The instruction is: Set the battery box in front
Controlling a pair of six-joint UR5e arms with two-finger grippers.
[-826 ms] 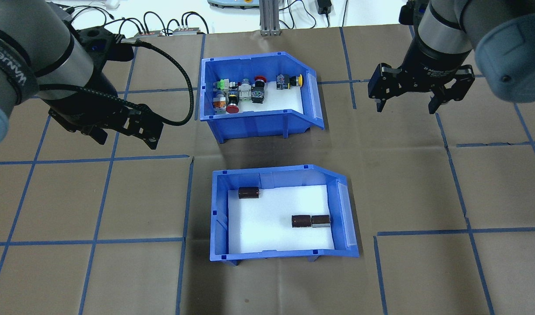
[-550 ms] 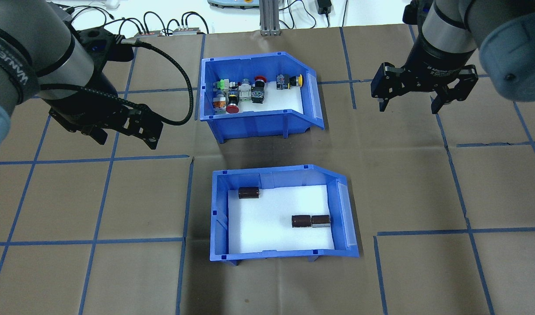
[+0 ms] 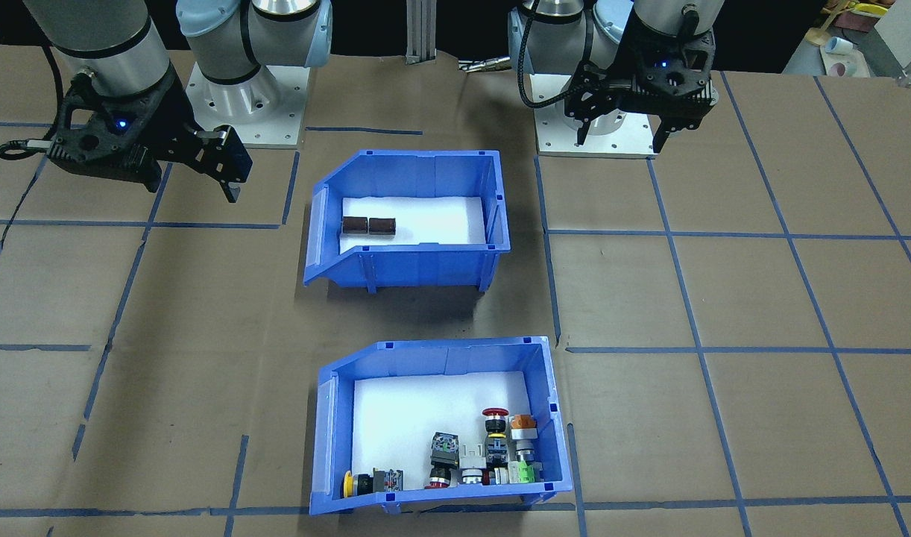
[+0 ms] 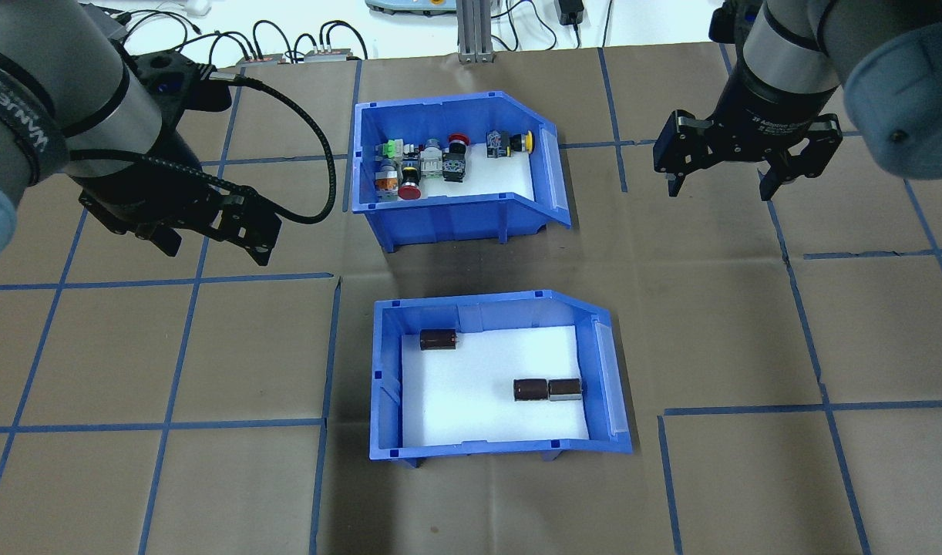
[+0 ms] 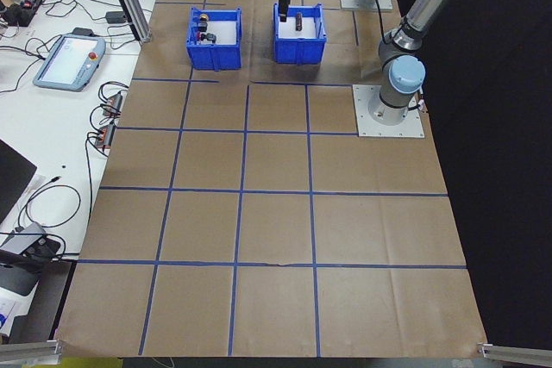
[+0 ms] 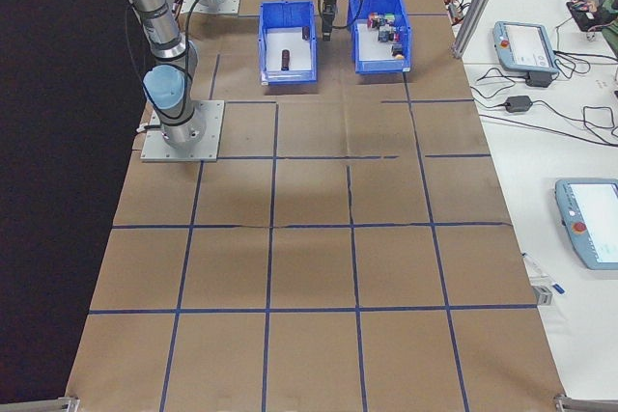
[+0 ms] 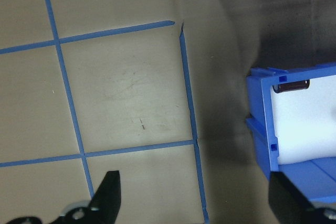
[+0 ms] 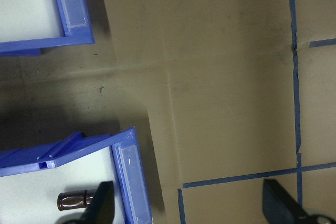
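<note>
Overhead exterior: battery box (image 4: 499,378) sits nearest me on the counter (image 4: 748,324), one wall hiding part of its floor. Button bin (image 4: 455,169) beyond it. My left fingers (image 4: 213,247) and right fingers (image 4: 721,185) hover wide, empty.

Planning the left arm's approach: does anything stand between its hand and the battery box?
Nothing visible does. The left hand hovers open, off the battery box's left side, with only bare paper-covered table between them. The switch bin sits farther back.

The battery box (image 4: 386,385), a blue open-top bin with a white floor, holds three dark battery packs (image 4: 546,389). It sits upright between the left tool (image 4: 209,239) and right tool (image 4: 724,181), untouched.
</note>
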